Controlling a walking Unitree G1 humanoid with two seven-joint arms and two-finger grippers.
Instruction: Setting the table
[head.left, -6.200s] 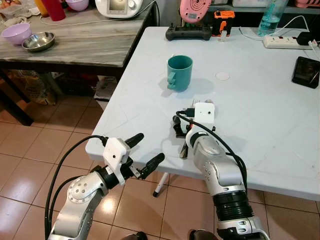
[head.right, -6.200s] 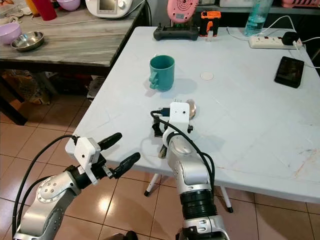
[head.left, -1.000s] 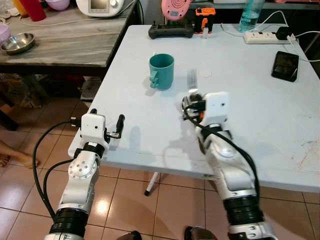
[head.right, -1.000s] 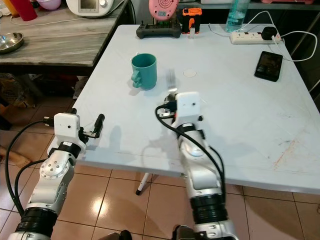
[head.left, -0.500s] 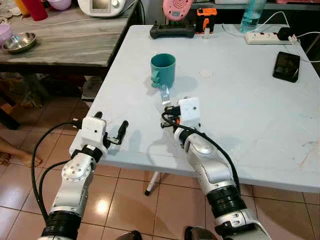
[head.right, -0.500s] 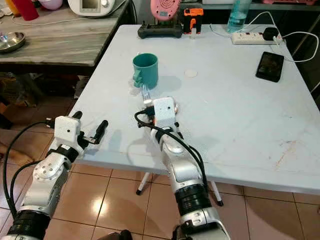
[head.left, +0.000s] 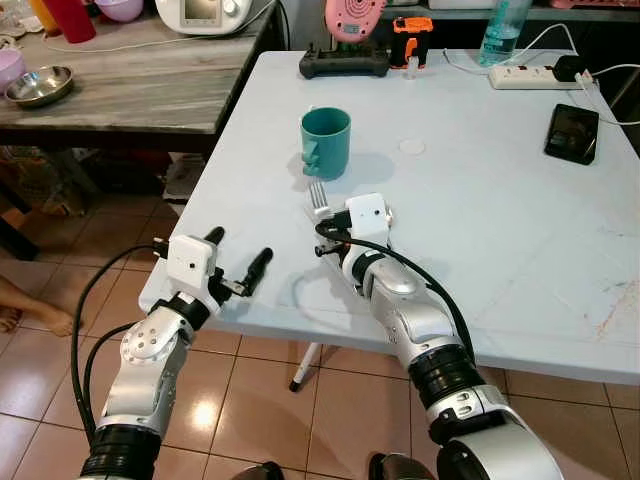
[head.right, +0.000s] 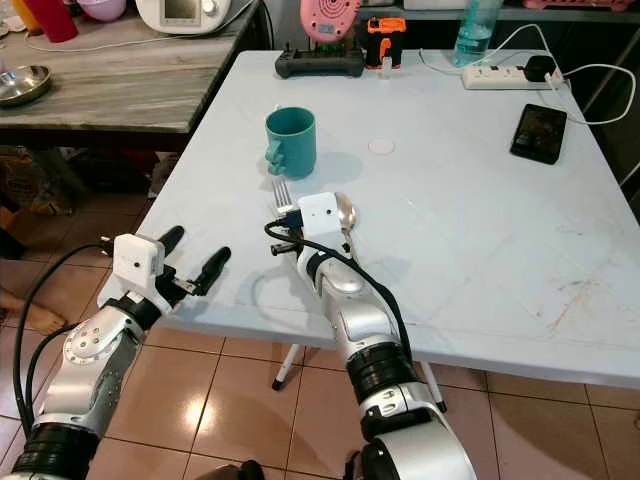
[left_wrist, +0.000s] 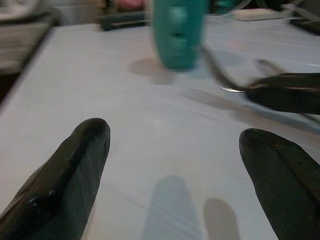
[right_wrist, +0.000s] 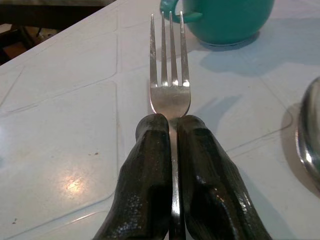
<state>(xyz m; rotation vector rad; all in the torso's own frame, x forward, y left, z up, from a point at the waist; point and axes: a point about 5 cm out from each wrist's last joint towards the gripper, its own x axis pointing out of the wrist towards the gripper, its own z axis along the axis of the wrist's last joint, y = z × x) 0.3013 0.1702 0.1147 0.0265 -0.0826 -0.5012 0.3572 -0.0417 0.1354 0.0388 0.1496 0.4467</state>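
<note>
The right end effector (right_wrist: 170, 145) reaches forward low over the counter (head.left: 500, 200), its 2 fingers pinched together on a fork (right_wrist: 170, 65). The left end effector (head.left: 237, 254) hangs at the counter's near edge, fingers spread apart.

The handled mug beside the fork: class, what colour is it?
Teal green; the mug shows best in the left eye view.

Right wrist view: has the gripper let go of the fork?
No, the right gripper has its fingers closed on the fork, tines pointing toward the teal mug.
</note>
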